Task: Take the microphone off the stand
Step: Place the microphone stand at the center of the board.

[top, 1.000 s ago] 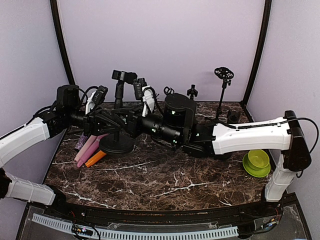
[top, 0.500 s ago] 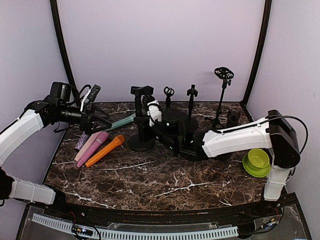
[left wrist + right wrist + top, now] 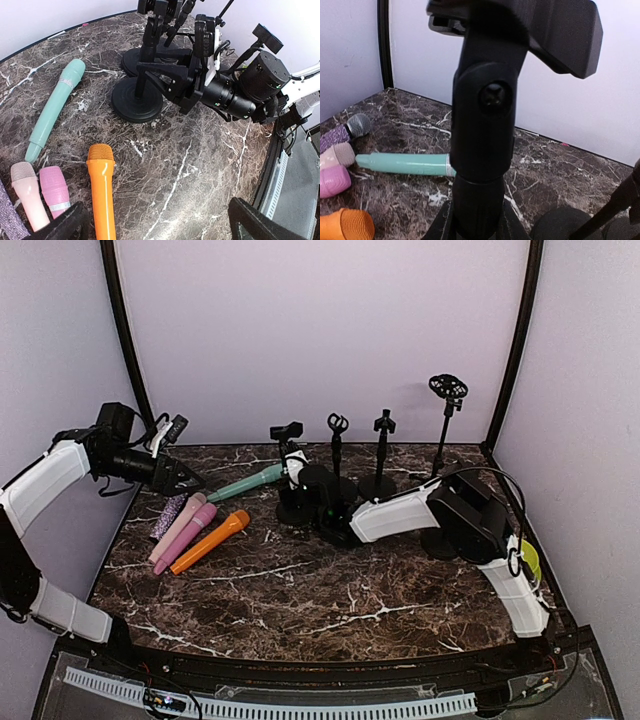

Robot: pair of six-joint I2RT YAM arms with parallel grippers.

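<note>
Your left gripper (image 3: 157, 226) stands spread; the teal microphone (image 3: 245, 482) lies off the stand (image 3: 482, 150) your right gripper (image 3: 480, 222) pinches. Next, release it.

Overhead rear view, two close wrist views; shared stand (image 3: 286, 430), teal microphone (image 3: 245, 481)

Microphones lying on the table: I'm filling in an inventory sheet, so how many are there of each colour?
Teal microphone: 1
Orange microphone: 1
Pink microphones: 2, pale pink one and deeper pink one
Purple glitter microphone: 1
Total: 5
</note>
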